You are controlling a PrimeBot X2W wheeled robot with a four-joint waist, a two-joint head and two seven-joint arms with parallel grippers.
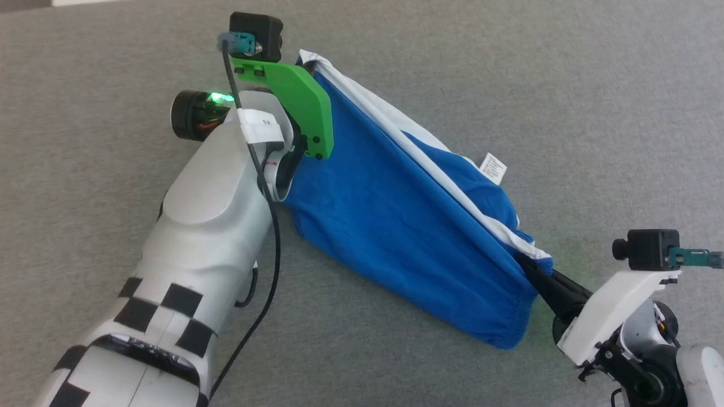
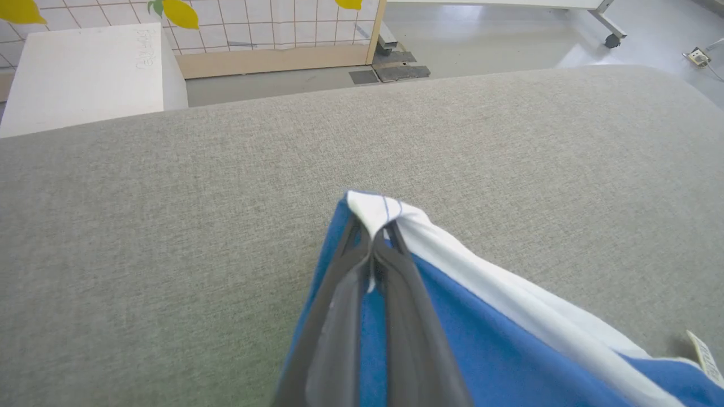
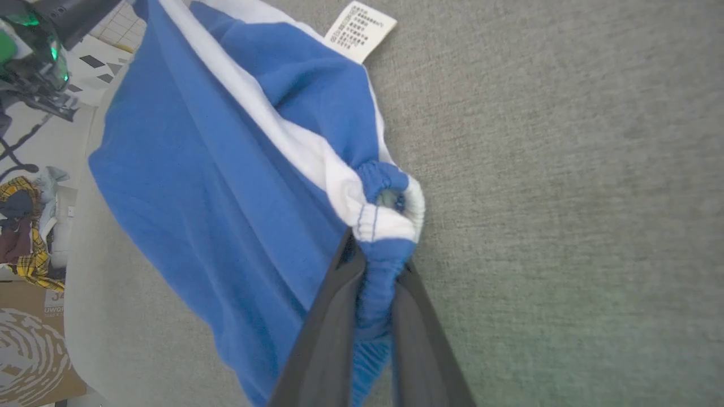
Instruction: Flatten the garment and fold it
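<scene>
- Left gripper [image 2: 374, 240] and right gripper [image 3: 378, 254] each clamped on an edge of the garment [image 1: 390, 220], stretched between them.
- Not yet laid flat; no fold made.

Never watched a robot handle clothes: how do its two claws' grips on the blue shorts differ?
The left gripper pinches a flat white-striped corner of the shorts; the right gripper clamps bunched elastic edge. Left has a green bracket, right a white bracket. Both are shut on the shorts.
</scene>
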